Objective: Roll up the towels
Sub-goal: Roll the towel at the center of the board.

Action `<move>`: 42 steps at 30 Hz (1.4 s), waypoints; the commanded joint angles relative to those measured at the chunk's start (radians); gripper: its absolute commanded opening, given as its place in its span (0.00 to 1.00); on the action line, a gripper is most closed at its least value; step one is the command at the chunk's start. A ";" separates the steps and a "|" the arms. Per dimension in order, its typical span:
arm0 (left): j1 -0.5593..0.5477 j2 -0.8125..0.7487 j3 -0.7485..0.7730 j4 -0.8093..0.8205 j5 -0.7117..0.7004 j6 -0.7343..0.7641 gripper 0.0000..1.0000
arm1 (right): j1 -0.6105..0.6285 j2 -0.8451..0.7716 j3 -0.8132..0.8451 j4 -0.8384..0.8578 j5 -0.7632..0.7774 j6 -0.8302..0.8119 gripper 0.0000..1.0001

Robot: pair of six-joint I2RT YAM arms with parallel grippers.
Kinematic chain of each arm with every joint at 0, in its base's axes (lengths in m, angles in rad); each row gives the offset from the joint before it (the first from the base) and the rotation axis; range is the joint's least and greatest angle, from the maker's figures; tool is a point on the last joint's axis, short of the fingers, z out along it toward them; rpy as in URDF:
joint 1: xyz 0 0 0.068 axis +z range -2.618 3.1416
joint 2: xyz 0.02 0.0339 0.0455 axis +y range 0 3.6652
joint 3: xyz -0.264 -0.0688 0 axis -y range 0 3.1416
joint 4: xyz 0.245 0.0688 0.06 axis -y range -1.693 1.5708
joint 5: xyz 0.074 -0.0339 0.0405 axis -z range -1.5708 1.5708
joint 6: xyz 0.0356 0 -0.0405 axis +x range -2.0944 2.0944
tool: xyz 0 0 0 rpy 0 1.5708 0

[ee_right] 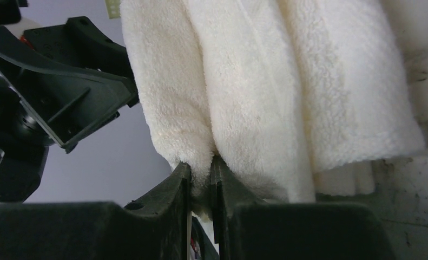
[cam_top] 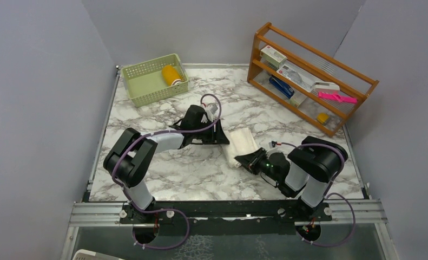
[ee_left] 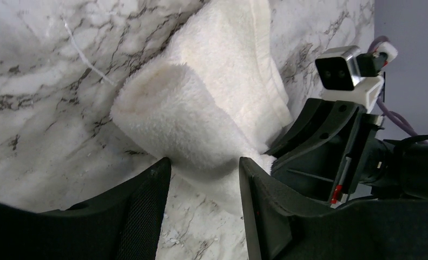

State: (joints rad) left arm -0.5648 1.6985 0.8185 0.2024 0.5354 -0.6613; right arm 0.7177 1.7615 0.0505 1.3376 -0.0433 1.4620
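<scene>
The cream-white towel (cam_top: 243, 142) lies at the table's middle, partly rolled, its flat part stretching away from the roll. In the left wrist view the roll (ee_left: 190, 108) is thick and tube-like, and my left gripper (ee_left: 203, 162) is part open with the roll's near end between the fingertips. My right gripper (ee_right: 201, 165) is shut tight on a fold of the same towel (ee_right: 265, 81) at the opposite end. From above, the left gripper (cam_top: 224, 139) and right gripper (cam_top: 245, 160) flank the roll closely. The mustard-yellow towel (cam_top: 171, 75) sits rolled in the green basket.
A green basket (cam_top: 146, 86) stands at the back left of the marble table. A slanted wooden rack (cam_top: 330, 51) with small packets, a pink item and a blue item stands at the back right. Grey walls close in the table on three sides.
</scene>
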 commanded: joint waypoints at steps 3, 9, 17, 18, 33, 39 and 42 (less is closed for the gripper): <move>-0.001 -0.007 0.103 -0.063 0.002 0.079 0.54 | -0.007 0.096 -0.019 0.124 -0.020 0.030 0.01; -0.014 0.082 0.118 -0.132 -0.007 0.115 0.55 | -0.007 0.194 -0.020 0.261 -0.049 0.054 0.01; -0.031 0.107 0.197 -0.299 -0.141 0.209 0.56 | -0.007 0.287 -0.028 0.382 -0.076 0.059 0.01; -0.033 0.115 0.203 -0.303 -0.146 0.212 0.56 | -0.008 0.292 -0.025 0.389 -0.081 0.056 0.01; -0.072 0.229 0.197 -0.327 -0.216 0.219 0.00 | -0.008 0.090 0.054 0.127 -0.170 -0.215 0.32; -0.072 0.204 0.169 -0.363 -0.292 0.191 0.00 | -0.007 -0.335 0.220 -0.500 -0.104 -0.610 0.41; -0.070 0.182 0.127 -0.356 -0.333 0.158 0.00 | -0.006 -0.571 0.335 -0.787 0.023 -0.852 0.44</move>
State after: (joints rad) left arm -0.6289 1.8538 1.0389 -0.0307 0.3939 -0.4988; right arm 0.7059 1.4391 0.2516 0.9638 -0.1547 1.0100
